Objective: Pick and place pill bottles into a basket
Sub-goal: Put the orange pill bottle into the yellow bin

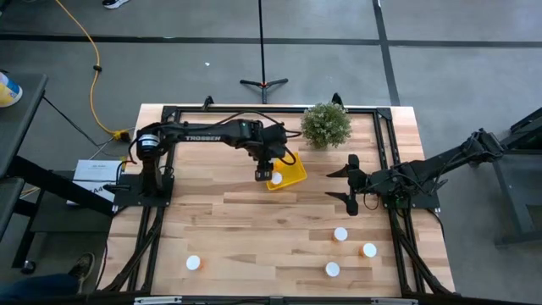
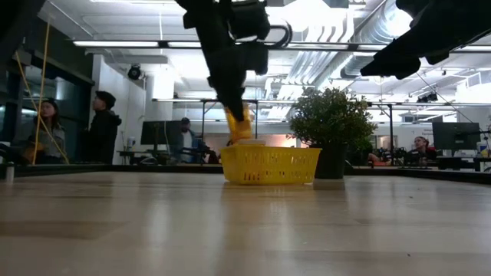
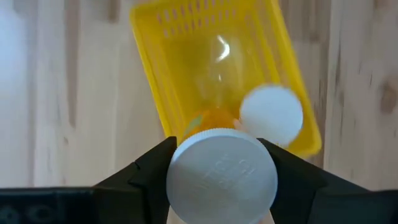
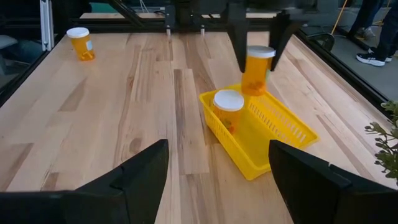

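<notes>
Left pincer (image 4: 259, 46): reached out over the yellow basket (image 1: 292, 174), fingers closed on the held bottle (image 4: 256, 70), white cap up, orange body upright, hanging above the basket's interior and clear of its floor; cap fills the space between the fingers in the left wrist view (image 3: 222, 178).

Basket: on the wooden counter (image 1: 237, 229), just beside the potted plant (image 1: 326, 124), set at an angle to the counter's edges; one bottle in the basket (image 4: 227, 109) stands upright at one end.

Loose bottles: three grouped near the front right of the counter (image 1: 340, 234), (image 1: 369, 250), (image 1: 332, 269); one alone at front left (image 1: 193, 263); all upright, well apart from the basket.

Right pincer (image 1: 350, 185): at the counter's right side, fingers spread wide, holding nothing.

Room behind: several people beyond the counter in the low view (image 2: 100, 126).
</notes>
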Controlling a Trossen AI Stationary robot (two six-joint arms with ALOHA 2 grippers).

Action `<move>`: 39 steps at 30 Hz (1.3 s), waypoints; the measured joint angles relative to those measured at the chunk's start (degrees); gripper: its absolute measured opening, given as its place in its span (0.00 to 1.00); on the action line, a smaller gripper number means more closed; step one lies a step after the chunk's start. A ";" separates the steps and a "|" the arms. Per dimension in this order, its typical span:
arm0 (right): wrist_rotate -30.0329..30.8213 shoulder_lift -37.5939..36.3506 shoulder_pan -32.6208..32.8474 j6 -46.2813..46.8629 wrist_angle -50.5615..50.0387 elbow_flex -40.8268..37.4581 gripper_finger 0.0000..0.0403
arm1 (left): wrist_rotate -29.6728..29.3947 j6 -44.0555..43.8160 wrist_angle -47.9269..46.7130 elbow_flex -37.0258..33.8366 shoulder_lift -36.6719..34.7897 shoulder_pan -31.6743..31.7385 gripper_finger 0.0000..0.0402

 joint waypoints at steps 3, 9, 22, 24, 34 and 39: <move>-0.03 -0.01 0.00 -0.02 -0.22 0.00 0.66 | 1.32 0.13 1.65 0.05 0.73 0.38 0.58; -0.17 -0.02 -0.01 -0.02 -0.41 0.00 0.66 | 1.55 0.21 0.80 -0.04 0.91 0.35 0.64; -0.17 0.00 0.00 -0.04 -0.58 0.00 0.66 | 1.99 0.37 1.33 -0.04 0.96 0.40 0.63; -0.20 -0.01 0.01 -0.03 -0.61 0.00 0.66 | 1.99 0.37 1.71 -0.17 0.96 0.37 0.67; -0.20 0.00 0.01 -0.07 -0.85 0.00 0.66 | 1.53 0.76 6.10 -4.19 1.02 0.37 0.56; -0.20 -0.01 0.01 -0.07 -0.87 0.00 0.66 | -0.09 1.17 4.57 -4.19 0.97 0.37 0.51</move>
